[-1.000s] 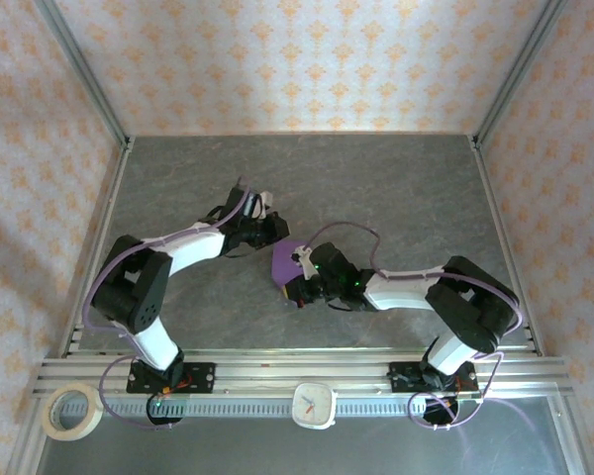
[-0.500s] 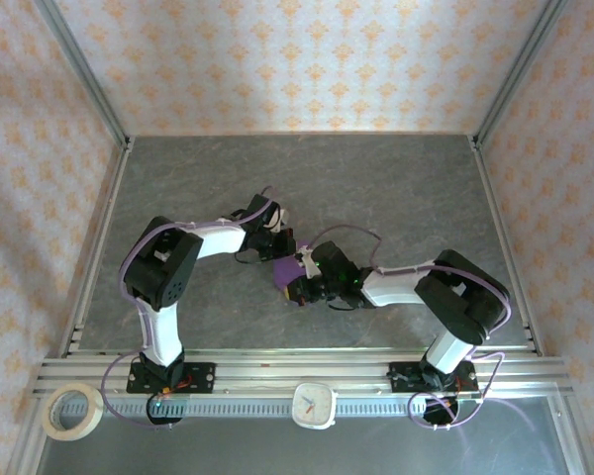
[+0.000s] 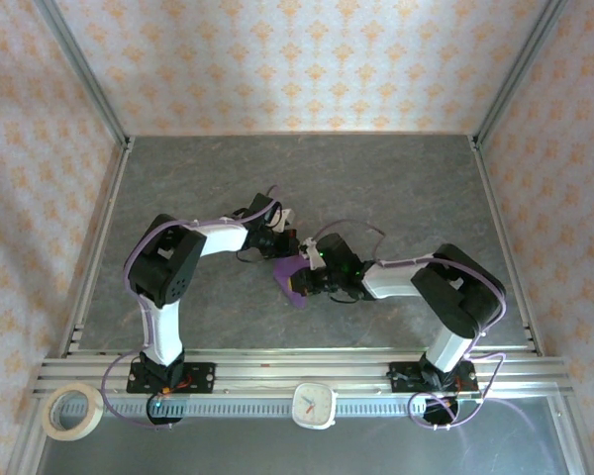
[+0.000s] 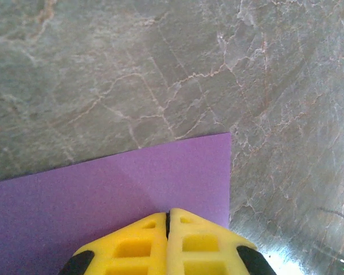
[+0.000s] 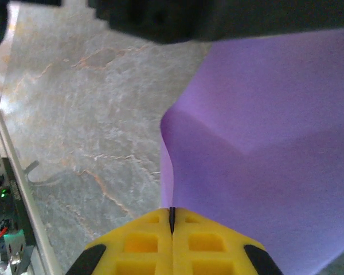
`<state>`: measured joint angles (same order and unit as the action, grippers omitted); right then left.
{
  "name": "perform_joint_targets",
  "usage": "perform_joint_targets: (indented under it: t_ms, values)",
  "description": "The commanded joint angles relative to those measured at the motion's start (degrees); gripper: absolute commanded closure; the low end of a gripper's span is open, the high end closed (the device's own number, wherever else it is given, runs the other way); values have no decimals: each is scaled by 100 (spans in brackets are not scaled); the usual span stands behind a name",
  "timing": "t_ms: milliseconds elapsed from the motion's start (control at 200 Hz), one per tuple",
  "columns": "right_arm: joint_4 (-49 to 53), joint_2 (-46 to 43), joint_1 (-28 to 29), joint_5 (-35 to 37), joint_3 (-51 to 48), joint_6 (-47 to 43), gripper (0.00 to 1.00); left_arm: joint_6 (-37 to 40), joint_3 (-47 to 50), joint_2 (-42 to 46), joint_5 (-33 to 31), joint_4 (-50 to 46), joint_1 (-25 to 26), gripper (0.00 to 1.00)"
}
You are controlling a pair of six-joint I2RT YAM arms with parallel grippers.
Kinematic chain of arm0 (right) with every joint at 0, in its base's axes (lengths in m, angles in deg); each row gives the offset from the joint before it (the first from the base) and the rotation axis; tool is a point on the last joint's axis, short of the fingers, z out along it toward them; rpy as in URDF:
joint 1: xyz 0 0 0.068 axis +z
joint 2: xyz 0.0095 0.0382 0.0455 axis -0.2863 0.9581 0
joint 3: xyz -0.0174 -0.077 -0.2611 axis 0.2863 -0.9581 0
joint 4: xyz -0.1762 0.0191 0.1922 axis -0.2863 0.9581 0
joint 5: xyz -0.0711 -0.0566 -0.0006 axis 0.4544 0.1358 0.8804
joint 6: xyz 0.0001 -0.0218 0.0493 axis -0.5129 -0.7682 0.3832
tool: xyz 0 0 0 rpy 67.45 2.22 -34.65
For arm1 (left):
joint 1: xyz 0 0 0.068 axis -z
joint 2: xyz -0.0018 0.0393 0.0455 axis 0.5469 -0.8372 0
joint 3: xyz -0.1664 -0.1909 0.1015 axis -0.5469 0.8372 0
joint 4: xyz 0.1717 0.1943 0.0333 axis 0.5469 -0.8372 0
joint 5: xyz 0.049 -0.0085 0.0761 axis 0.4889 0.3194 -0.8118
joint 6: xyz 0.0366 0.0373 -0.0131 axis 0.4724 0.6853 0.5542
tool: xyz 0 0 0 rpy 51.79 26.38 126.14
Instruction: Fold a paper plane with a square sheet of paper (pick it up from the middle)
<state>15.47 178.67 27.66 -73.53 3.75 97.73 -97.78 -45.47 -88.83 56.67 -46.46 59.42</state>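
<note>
The purple square sheet of paper [image 3: 291, 276] lies mid-table between the two arms, partly lifted and curled. My right gripper [image 3: 307, 280] is shut on it: in the right wrist view the sheet's [image 5: 264, 132] raised edge runs straight into the slit between the yellow fingertips [image 5: 172, 213]. My left gripper [image 3: 282, 249] is shut too, its tips [image 4: 168, 213] resting on the flat purple sheet [image 4: 120, 183] close to a sharp corner. A faint crease starts at those tips; whether paper is pinched there I cannot tell. The dark left gripper body [image 5: 206, 17] hangs over the sheet.
Grey marble tabletop [image 3: 396, 188] spreads around the paper, fenced by patterned walls and metal posts. An aluminium rail [image 3: 277, 368] runs along the near edge. A tape roll [image 3: 71, 411] and a white clock [image 3: 314, 404] lie in front of it.
The left arm swung right and lowered its gripper onto the sheet, and its jaws closed. The right gripper shifted slightly up and right with the paper.
</note>
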Motion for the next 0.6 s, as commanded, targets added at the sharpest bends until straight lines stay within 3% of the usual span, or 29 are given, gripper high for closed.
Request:
perform_joint_targets:
  t_ms: [0,591]
  values:
    - [126,78,-100,-64,129,-36,97,181,56,-336,-207,-414,63,97]
    - [411,124,-158,479,253,-4,98,23,125,-256,-339,-375,64,97]
